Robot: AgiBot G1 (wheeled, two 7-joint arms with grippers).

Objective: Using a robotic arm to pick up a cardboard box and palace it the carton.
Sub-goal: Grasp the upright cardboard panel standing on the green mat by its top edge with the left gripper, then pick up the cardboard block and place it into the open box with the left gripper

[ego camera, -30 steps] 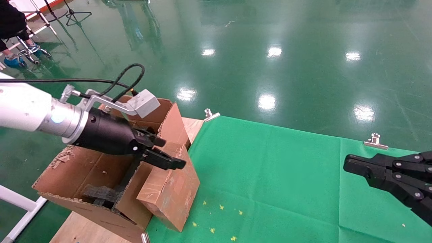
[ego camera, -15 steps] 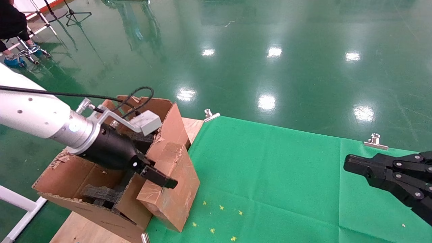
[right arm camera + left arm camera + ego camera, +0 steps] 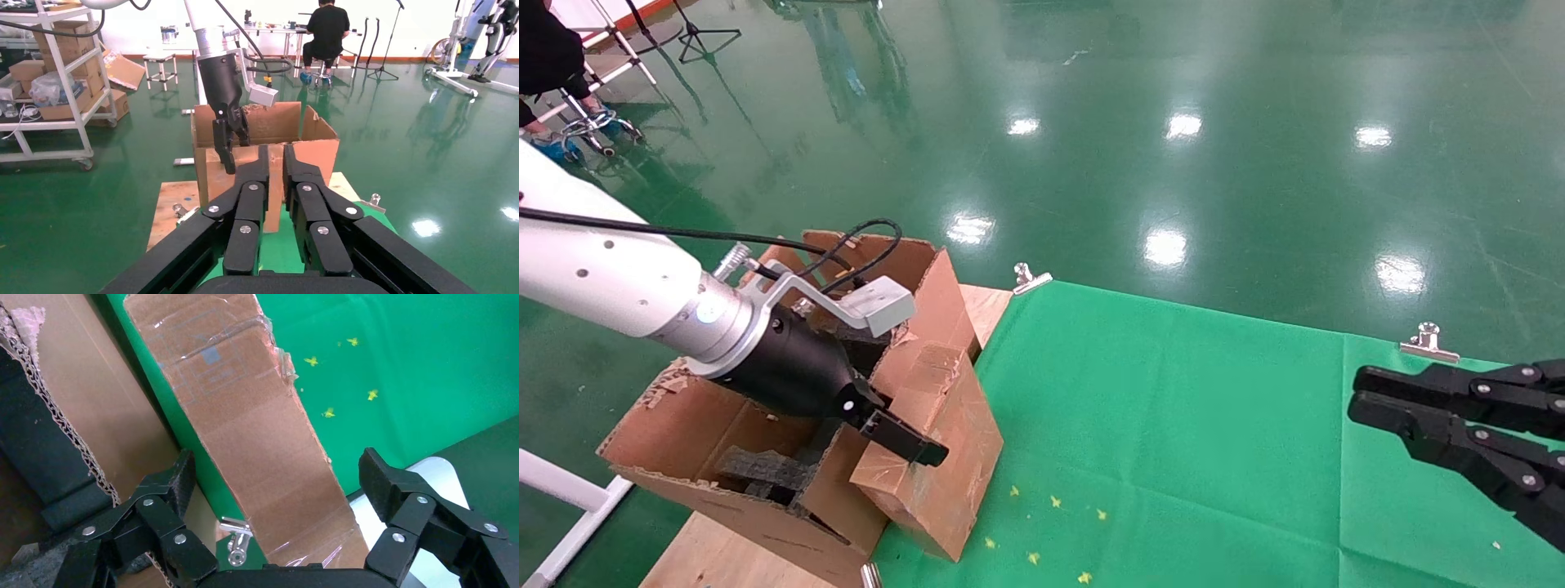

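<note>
Plainly unfinished: the cardboard box (image 3: 932, 457) leans outside the carton (image 3: 715, 425); the left gripper (image 3: 275, 490) straddles it, spread, nothing gripped; right gripper (image 3: 275, 162) parked, slightly open.

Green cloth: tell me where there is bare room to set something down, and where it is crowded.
The green cloth lies bare between the cardboard box and the right pincer, apart from small yellow specks near the box. It is crowded at the cloth's left edge, where the box leans on the carton and the open left pincer straddles it.
</note>
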